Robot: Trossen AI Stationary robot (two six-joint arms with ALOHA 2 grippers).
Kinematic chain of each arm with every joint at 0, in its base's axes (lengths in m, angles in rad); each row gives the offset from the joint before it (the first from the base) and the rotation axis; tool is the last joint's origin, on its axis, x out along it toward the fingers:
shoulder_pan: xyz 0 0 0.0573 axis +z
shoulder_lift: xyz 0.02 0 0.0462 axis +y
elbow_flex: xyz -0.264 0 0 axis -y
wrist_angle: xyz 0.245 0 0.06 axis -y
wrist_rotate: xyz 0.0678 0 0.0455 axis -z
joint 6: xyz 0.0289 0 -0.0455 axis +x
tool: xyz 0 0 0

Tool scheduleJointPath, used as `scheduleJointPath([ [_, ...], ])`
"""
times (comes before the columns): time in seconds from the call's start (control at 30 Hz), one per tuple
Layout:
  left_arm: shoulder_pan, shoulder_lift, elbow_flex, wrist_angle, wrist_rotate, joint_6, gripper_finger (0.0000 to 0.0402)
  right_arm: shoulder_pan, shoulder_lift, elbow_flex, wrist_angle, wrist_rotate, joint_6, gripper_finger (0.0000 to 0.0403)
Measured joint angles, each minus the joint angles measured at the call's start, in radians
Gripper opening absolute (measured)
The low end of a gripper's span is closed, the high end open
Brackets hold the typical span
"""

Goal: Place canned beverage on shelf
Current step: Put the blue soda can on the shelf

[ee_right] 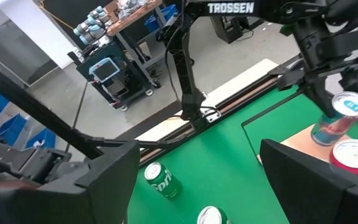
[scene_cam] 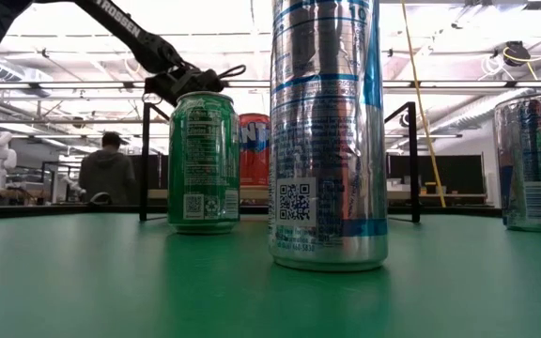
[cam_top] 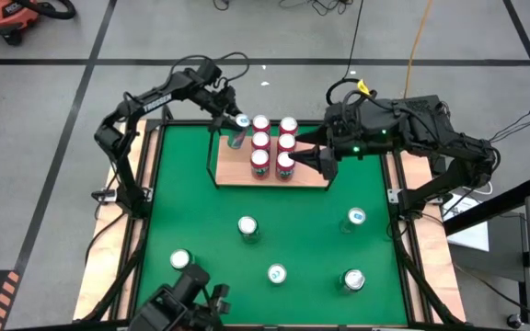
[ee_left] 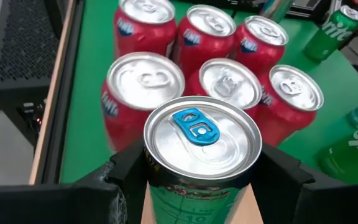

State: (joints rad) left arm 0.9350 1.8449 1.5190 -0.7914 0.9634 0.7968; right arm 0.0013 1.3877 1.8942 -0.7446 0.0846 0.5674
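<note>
- The left gripper (ee_left: 197, 177) has its jaws closed on a canned beverage (ee_left: 201, 140) with a silver top and a blue pull tab, one dark finger (ee_left: 114, 180) pressed against each side of the can.
- In the high view this gripper (cam_top: 233, 124) holds that can (cam_top: 240, 122) over the shelf's back left corner, just beside the red cans.
- The shelf (cam_top: 233, 170) is a light-wood board with thin black rails, lying at the far end of the green mat (cam_top: 201, 230).
- Six red cans (cam_top: 274, 145) stand on the board in two rows; the left wrist view shows them packed close together (ee_left: 219, 59).
- The right gripper (cam_top: 313, 158) hovers at the shelf's right edge near the red cans, its jaws spread wide and holding nothing, as the right wrist view shows (ee_right: 197, 180).
- Five more cans stand on the mat nearer the front, well apart from the shelf; among them is a green can (scene_cam: 203, 161) and a tall silver-and-blue can (scene_cam: 327, 131).
- A person (scene_cam: 107, 174) stands in the room beyond the surface.
</note>
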Motion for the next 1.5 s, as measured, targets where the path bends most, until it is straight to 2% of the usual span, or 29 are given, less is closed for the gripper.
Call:
scheduleJointPath([
  [0.13, -0.018, 0.0, 0.0, 0.037, -0.003, 0.005, 0.0216, -0.019, 0.0, 0.0, 0.0, -0.002, -0.004, 0.0322],
  [0.33, -0.032, 0.0, 0.0, 0.054, -0.085, 0.04, 0.0226, -0.036, 0.0, 0.0, 0.0, -0.007, -0.007, 0.0322],
  [0.6, -0.031, 0.0, 0.0, 0.049, -0.11, 0.047, 0.0241, -0.035, 0.0, 0.0, 0.0, -0.007, -0.015, 0.0322],
  [1.5, -0.045, 0.0, -0.001, 0.012, -0.202, 0.048, 0.0242, -0.035, 0.0, 0.0, -0.001, -0.008, -0.027, 0.0322],
])
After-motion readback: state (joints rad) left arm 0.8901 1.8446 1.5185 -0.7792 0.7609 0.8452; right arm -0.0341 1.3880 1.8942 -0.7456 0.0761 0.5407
